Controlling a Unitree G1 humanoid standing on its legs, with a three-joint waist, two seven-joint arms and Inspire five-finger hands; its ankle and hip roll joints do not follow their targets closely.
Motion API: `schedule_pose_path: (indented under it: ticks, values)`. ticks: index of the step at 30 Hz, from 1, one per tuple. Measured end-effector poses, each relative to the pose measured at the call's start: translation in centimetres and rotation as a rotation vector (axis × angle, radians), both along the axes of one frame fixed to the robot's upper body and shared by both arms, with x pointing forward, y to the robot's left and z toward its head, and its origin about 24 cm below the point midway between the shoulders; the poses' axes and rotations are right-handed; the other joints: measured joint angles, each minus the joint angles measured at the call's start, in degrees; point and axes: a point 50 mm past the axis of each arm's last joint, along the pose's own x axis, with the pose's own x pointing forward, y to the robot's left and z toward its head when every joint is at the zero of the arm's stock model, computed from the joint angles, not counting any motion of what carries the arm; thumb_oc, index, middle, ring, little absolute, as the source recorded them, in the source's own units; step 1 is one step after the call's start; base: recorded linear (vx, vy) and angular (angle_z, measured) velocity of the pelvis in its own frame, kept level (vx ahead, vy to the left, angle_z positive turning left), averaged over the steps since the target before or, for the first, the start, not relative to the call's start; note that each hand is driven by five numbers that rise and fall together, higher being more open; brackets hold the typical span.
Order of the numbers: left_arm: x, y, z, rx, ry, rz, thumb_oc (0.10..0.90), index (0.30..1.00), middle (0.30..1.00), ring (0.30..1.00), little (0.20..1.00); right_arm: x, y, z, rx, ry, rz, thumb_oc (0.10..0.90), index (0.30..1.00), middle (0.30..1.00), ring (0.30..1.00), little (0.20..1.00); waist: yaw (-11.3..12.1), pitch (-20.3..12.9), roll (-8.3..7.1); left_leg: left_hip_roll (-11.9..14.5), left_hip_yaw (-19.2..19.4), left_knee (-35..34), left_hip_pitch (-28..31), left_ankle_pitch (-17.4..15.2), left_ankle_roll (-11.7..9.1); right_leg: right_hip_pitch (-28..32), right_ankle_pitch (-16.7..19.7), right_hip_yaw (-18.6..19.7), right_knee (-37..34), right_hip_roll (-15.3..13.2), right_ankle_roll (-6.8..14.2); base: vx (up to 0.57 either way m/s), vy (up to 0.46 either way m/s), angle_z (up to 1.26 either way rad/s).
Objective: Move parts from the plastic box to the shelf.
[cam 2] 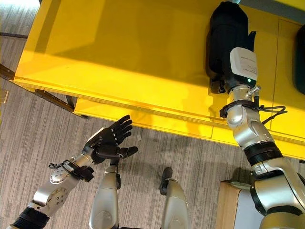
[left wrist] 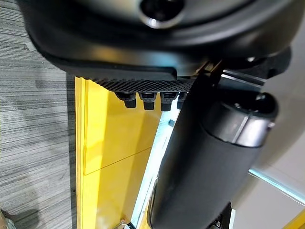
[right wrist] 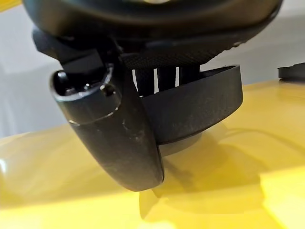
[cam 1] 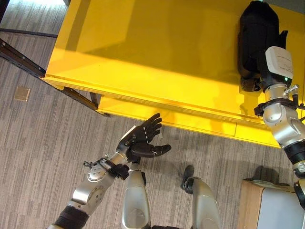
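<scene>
A bulky black part (cam 1: 257,28) lies on the yellow shelf top (cam 1: 157,47) at the far right. My right hand (cam 1: 251,78) reaches onto it from the near side. In the right wrist view the thumb (right wrist: 119,138) and the fingers close on either side of the part's curved black rim (right wrist: 200,105), which rests on the yellow surface. My left hand (cam 1: 140,136) hovers open and holds nothing, over the floor just in front of the shelf's near edge. Its straight fingers (left wrist: 147,98) point at the shelf. A second black part (cam 2: 300,57) lies on the shelf further right.
A pale box with a wood-coloured side (cam 1: 271,205) stands on the floor at the lower right. A dark metal frame (cam 1: 19,59) runs under the shelf's left corner. A small tan square (cam 1: 22,93) lies on the grey carpet.
</scene>
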Motion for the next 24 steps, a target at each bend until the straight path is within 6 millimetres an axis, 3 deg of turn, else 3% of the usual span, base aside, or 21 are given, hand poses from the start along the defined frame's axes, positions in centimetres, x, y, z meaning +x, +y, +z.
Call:
schedule_pose_path:
  ticks: [24]
  values:
    - [-0.1,-0.7,-0.1,-0.019,-0.008,-0.022,0.9,1.0,1.0,1.0,1.0,0.7,0.1,2.0,-0.022,-0.027,-0.006,0.4,0.3,0.3,0.3,0.3,-0.5,0.0,1.78,-0.8,0.2,0.2,-0.9,0.0,0.1,-1.8,-0.5,0.6,1.6,-1.0,0.1,-0.01,0.016,0.0]
